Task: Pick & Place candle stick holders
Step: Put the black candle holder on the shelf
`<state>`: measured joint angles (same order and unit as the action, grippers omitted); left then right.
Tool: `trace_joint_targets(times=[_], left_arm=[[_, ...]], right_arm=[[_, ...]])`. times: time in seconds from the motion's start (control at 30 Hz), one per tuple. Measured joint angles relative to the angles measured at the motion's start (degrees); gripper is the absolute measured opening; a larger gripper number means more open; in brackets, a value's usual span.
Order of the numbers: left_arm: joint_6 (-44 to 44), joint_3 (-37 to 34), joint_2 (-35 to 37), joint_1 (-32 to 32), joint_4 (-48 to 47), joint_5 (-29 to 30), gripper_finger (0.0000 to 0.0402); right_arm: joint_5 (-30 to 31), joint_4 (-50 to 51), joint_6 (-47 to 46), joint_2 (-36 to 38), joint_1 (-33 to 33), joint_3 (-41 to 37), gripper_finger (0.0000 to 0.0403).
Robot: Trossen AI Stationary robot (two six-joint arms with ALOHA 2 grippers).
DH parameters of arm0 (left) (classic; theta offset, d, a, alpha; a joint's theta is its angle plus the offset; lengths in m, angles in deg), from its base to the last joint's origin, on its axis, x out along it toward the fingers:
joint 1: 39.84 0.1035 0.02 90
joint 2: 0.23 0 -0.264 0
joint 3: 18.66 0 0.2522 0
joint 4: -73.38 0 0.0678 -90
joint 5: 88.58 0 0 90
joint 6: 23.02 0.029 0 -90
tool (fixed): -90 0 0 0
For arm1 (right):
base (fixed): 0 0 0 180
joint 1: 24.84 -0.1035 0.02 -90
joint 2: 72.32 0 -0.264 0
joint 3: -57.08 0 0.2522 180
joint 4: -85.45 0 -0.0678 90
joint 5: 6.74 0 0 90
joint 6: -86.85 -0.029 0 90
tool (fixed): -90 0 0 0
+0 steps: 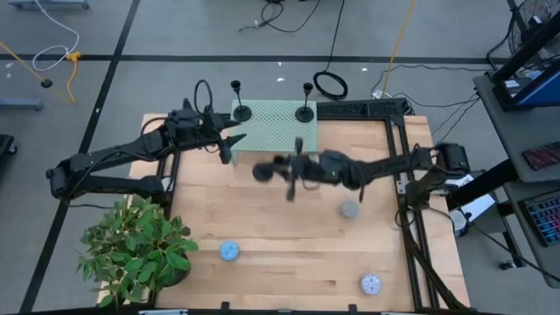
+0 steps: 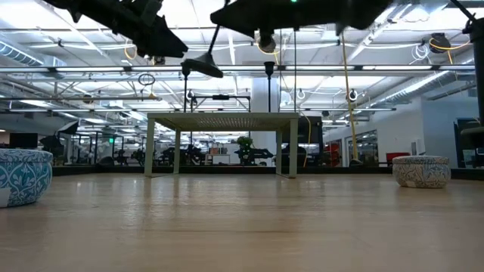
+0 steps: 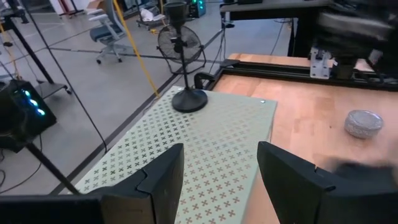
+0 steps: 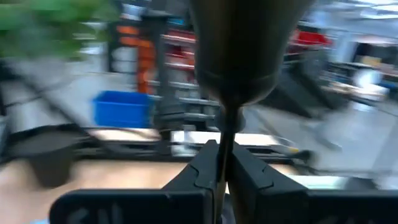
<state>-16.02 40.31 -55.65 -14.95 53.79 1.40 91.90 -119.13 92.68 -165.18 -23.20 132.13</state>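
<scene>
Holder (image 4: 225,143) number three is airborne, pinched by its thin stem in the right tool (image 4: 219,163), fingers clenched on the stem in the right wrist view, the black flared end filling the frame beyond them. In the high view the right tool (image 1: 293,171) sits mid-worktop, just at 6 o'clock of the green stand (image 1: 273,131), and the holder (image 1: 296,166) looks tilted off upright, blurred. In the low view it hangs high, base (image 2: 203,66) angled.

Left tool (image 3: 219,171) released, fingers spread, nothing between them; in the high view it hovers at the stand's 9 o'clock edge (image 1: 226,144).

Other two holders stand upright on the stand's far edge: one at its 11 o'clock corner (image 1: 240,109), one at 1 o'clock (image 1: 304,111). One (image 3: 185,93) shows in the left wrist view.

Step in hand, as I judge it: carrying the third holder to the stand. To do well: level the stem to vertical before lowering, keep the base flat, pick a bare patch between or nearer than the two standing ones, don't clip them, and stay clear of the left tool. Thin stem may swivel in the grip, so go slow and release only when the base sits flat.

Looks: matte black, round flat base, slim stem, small cup top. Worktop (image 1: 280,245) also carries small patterned pots (image 1: 228,251) and a plant (image 1: 136,249), well apart.
</scene>
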Motion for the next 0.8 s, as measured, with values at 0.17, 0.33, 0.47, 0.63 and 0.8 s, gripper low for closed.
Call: trace_joint_targets(times=[0.17, 0.33, 0.47, 0.63, 0.8], left_arm=[[0.0, 0.0, 0.0, -1.0, 0.1, 0.0, 0.0212], [0.0, 0.0, 0.0, -1.6, 0.1, 0.0, 0.0212], [0.0, 0.0, 0.0, -1.8, 0.3, 0.1, 0.0212], [0.0, 0.0, 0.0, -1.8, 0.4, 0.1, 0.0212], [0.3, 0.0, -0.1, -1.8, 0.4, 0.1, 0.0212]], right_arm=[[2.4, 3.4, -0.7, -1.8, 6.7, 6.4, 0.0012], [2.2, 3.6, -4.0, -5.4, 12.8, 10.5, 0.0012], [3.3, 4.2, -4.1, -10.1, 15.8, 13.6, 0.0011], [11.0, 3.8, -3.1, -14.4, 16.8, 16.7, 0.0011], [12.6, 3.6, -2.8, -16.7, 18.6, 17.5, 0.0012]])
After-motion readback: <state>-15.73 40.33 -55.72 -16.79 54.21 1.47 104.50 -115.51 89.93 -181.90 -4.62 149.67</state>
